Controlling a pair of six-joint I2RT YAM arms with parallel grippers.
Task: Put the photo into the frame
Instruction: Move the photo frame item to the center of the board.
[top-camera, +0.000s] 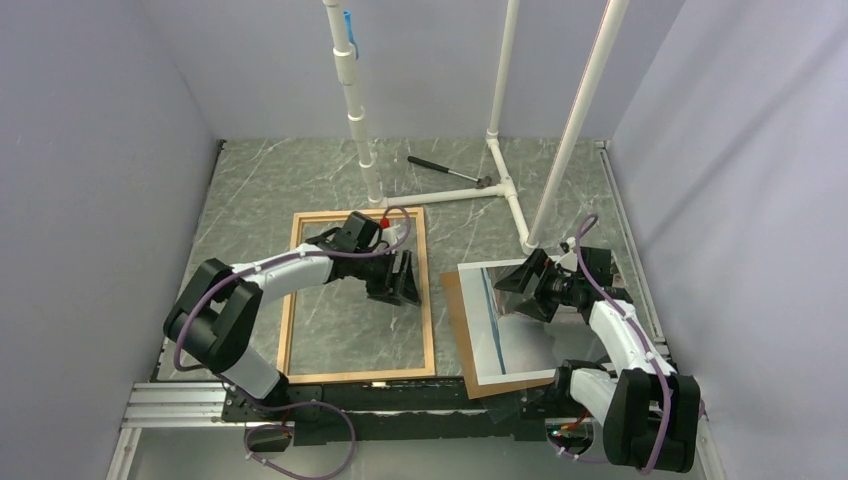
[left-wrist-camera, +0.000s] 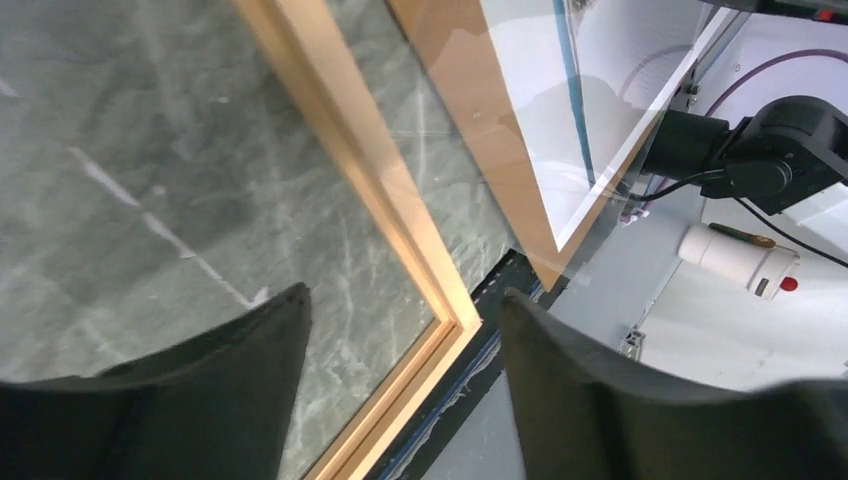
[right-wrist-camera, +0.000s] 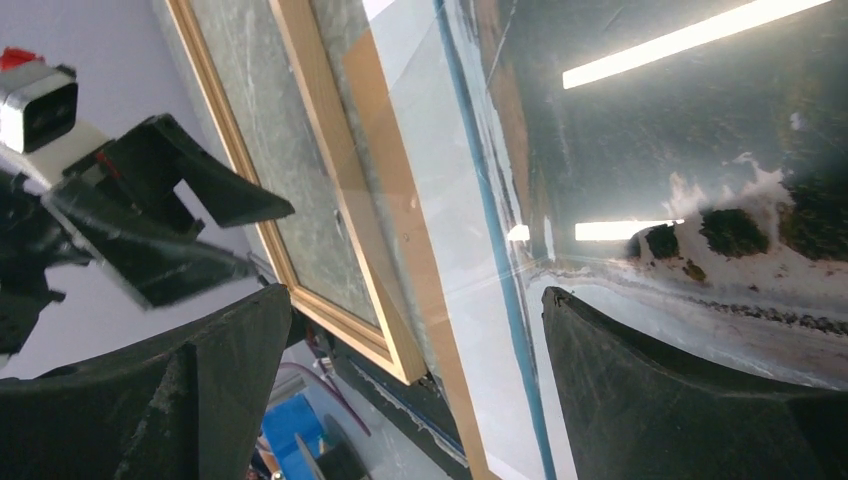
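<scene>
The frame (top-camera: 360, 377) lies flat on the grey marble table at centre left, with only the tabletop showing inside it. The photo (top-camera: 530, 345) lies face up at the right on the brown backing board (top-camera: 455, 330), glossy, with a blue stripe and a white border. My left gripper (top-camera: 400, 285) is open and empty just above the frame's right rail (left-wrist-camera: 400, 200), near its middle. My right gripper (top-camera: 515, 285) is open and empty above the photo's far left part (right-wrist-camera: 620, 150). The right wrist view also shows the frame (right-wrist-camera: 330, 170), the board's edge (right-wrist-camera: 415, 250) and the left gripper (right-wrist-camera: 150, 230).
A hammer (top-camera: 450, 172) lies at the back of the table beside a white pipe stand (top-camera: 500, 185) with three uprights. Grey walls close in the left, right and back. An aluminium rail (top-camera: 180, 405) runs along the near edge.
</scene>
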